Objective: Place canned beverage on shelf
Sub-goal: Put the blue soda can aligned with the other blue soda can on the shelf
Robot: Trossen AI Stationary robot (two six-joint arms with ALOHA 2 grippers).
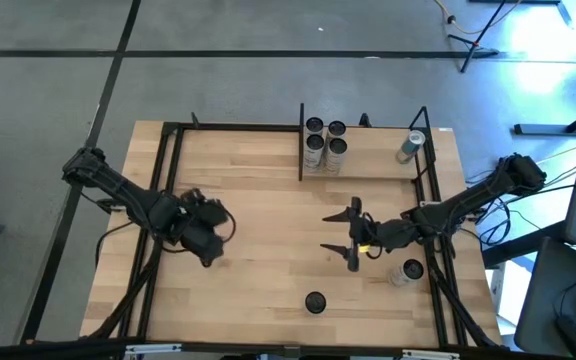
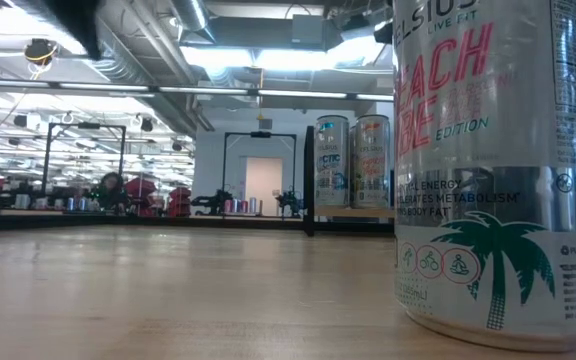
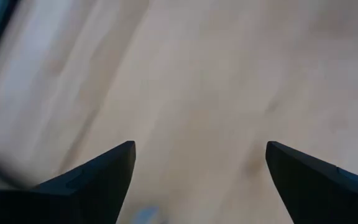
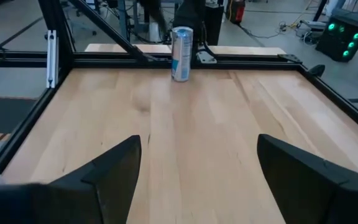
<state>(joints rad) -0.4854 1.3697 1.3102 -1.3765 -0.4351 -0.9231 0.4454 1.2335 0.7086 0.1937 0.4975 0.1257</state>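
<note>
A silver canned beverage [image 1: 315, 302] stands upright on its base by the table's right-hand rail and fills the right of the low view [image 2: 488, 170]. The shelf [image 1: 378, 160] runs along the far edge, right of centre. Several cans [image 1: 324, 142] stand at its left end, and one can [image 1: 411, 146] at its right end. My right gripper [image 1: 346, 236] hangs open over the table's middle right, its fingers [image 4: 104, 174] apart over bare wood. My left gripper [image 1: 208, 245] hangs open at the left, above bare tabletop [image 3: 197, 81].
The silver can [image 1: 405, 272] stands by the right-hand rail, just near-side of my right arm. Black frame rails [image 1: 168, 200] run along the table's left, right and far sides. Bare wood lies between the two grippers and in front of the shelf.
</note>
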